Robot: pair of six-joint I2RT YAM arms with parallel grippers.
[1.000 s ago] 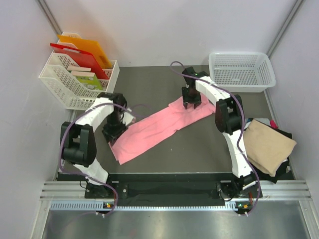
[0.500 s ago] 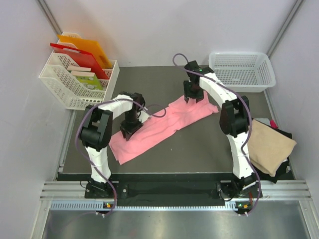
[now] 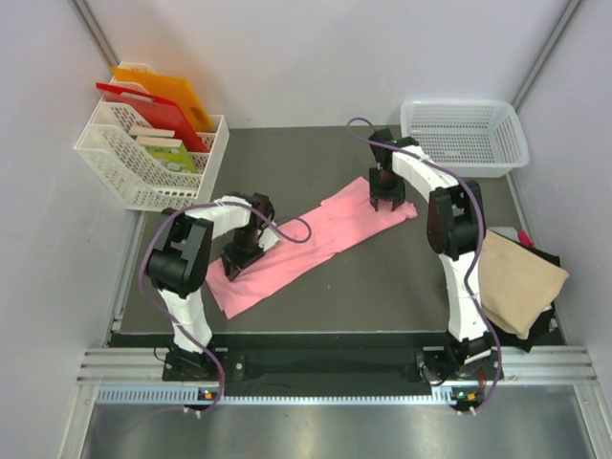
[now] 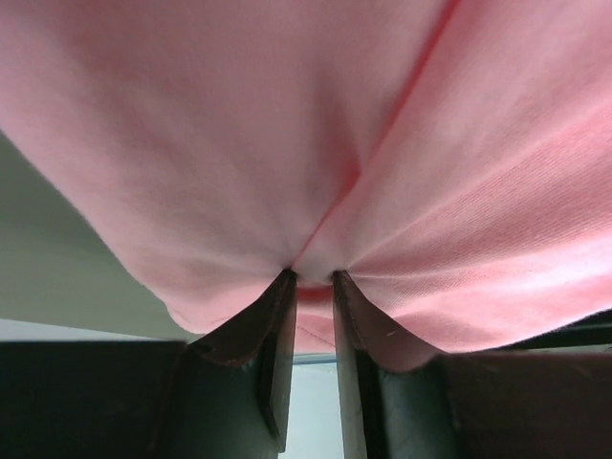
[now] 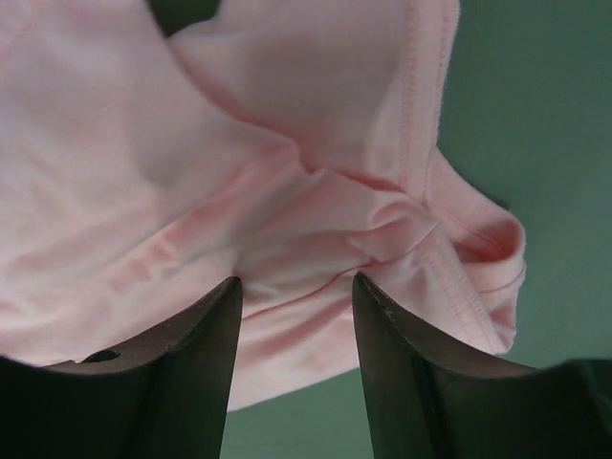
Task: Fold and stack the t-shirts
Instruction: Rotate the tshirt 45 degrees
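1. Now at the surface's (image 3: 382, 296) near-left, the left gripper (image 4: 314, 277) rests its slightly open tips on the salmon-pink t-shirt (image 3: 306, 239), which lies diagonally across the middle.
2. Soft, light and limp, the shirt looks likely to sag and crease; hems and corners seem the surest holds, one at each end.
3. Farther right, the right gripper (image 5: 296, 282) stands spread, its tips astride bunched hem at the shirt's far end.
4. Compared with a second ago, the left arm has swung inward along the near end, the right gripper has shifted toward the right edge, and the cloth lies drawn out straighter.
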